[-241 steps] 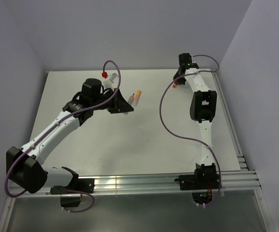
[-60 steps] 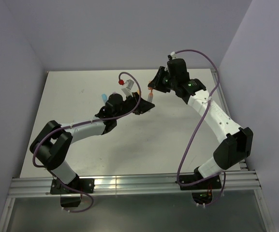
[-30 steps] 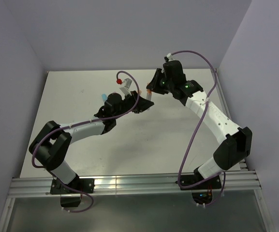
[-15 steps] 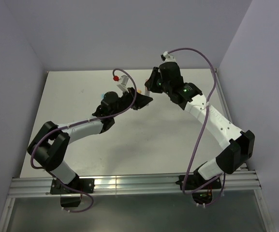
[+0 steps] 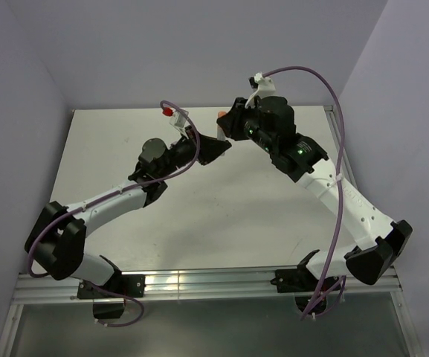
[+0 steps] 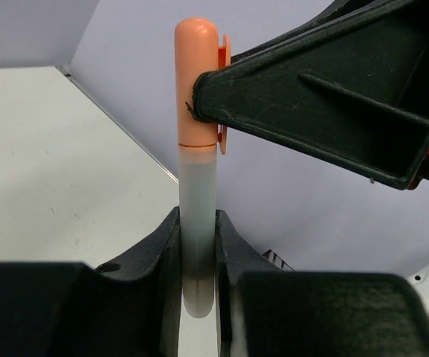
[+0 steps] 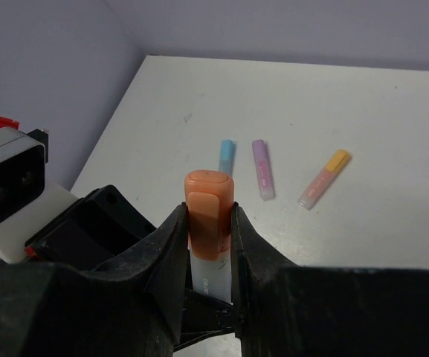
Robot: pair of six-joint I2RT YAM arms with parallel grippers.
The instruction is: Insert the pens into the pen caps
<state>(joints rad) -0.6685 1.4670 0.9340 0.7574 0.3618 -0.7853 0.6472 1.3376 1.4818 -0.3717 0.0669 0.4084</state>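
Orange stubby plastic cap (image 6: 197,82) is seated on the pale translucent marker body (image 6: 197,216), seam closed, and both are off the white table (image 7: 392,111). I read my left gripper (image 6: 197,249) as clamped tight on the body, and my right gripper (image 7: 210,242) as pinching the cap from both sides. Lying on the table behind are a blue marker (image 7: 227,156), a purple marker (image 7: 262,169) just beside it, and a yellow-capped pink marker (image 7: 323,178) near those.
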